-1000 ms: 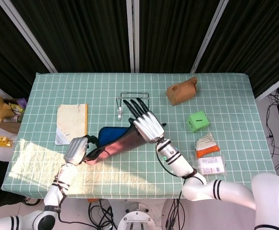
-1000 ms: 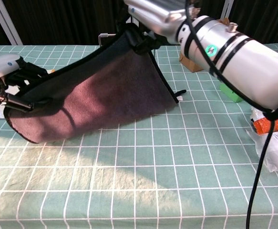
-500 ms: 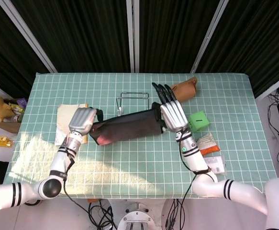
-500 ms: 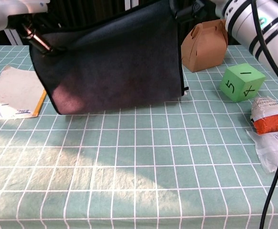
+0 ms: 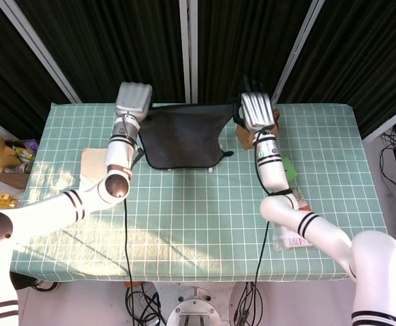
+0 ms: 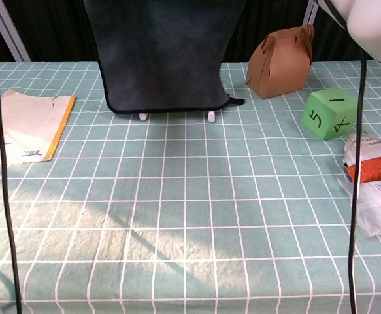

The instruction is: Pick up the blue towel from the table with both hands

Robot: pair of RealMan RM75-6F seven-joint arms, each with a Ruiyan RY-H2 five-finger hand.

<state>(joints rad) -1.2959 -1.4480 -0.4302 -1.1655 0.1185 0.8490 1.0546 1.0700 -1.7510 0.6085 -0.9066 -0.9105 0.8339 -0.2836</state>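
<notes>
The blue towel [image 5: 184, 136] looks dark grey here and hangs spread out above the table, its lower hem close to the cloth in the chest view [image 6: 167, 55]. My left hand [image 5: 132, 100] grips its upper left corner. My right hand [image 5: 255, 111] grips the upper right corner. Both hands are raised high toward the far side of the table, backs facing the head camera. The chest view shows only the towel's hanging part; the hands are above its top edge.
A brown paper box [image 6: 280, 62] stands at the back right, partly behind my right hand in the head view. A green cube [image 6: 332, 113] and snack packets [image 6: 368, 157] lie at the right. A notebook [image 6: 23, 124] lies left. A wire rack's feet [image 6: 211, 116] show under the towel.
Both hands rose and moved toward the far side of the table, carrying the towel with them. It now hangs flat and higher, its hem close to the table.
</notes>
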